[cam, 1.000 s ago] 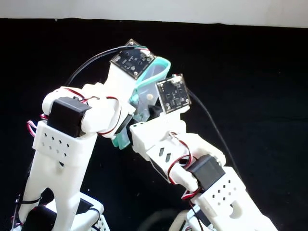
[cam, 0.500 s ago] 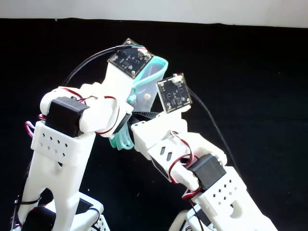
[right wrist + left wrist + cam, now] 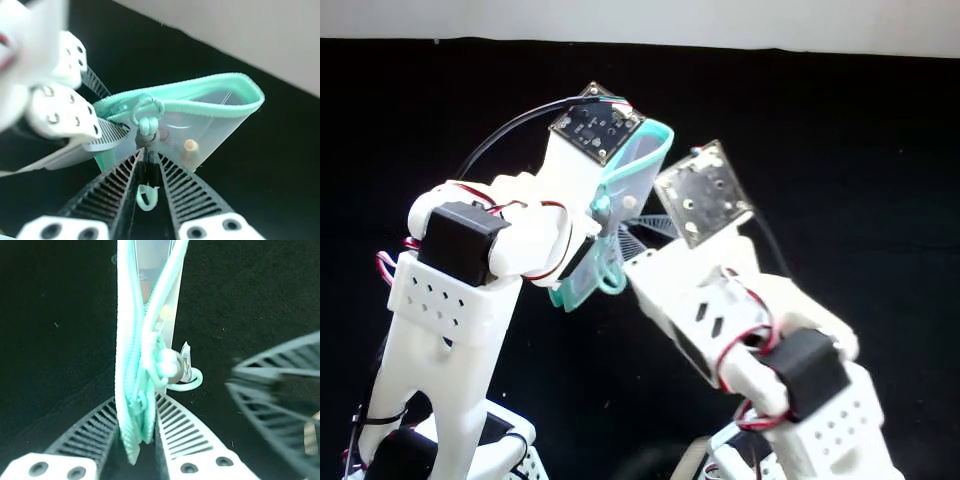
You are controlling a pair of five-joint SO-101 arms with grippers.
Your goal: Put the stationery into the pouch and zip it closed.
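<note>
A translucent pouch [image 3: 638, 165] with a mint-green zipper hangs in the air between both arms. My left gripper [image 3: 137, 440] is shut on the pouch's [image 3: 145, 300] zipper edge at one end. In the right wrist view my right gripper [image 3: 146, 165] is near the zipper pull [image 3: 146, 134], a grey bead with a green cord loop, at the pouch's [image 3: 215, 117] near end. The left gripper [image 3: 92, 142] holds the pouch just beside it. A small tan item [image 3: 190, 146] shows through the pouch wall. In the high view the right gripper [image 3: 642, 238] sits close against the pouch.
A black cloth [image 3: 840, 150] covers the table under both arms. A pale wall [image 3: 720, 20] runs along the back edge. In the left wrist view the right gripper's ribbed fingers [image 3: 280, 390] pass close by the pouch.
The right arm has swung to the right and its wrist has rolled over. The pouch hangs much as before, and a green cord loop still hangs out at its lower end.
</note>
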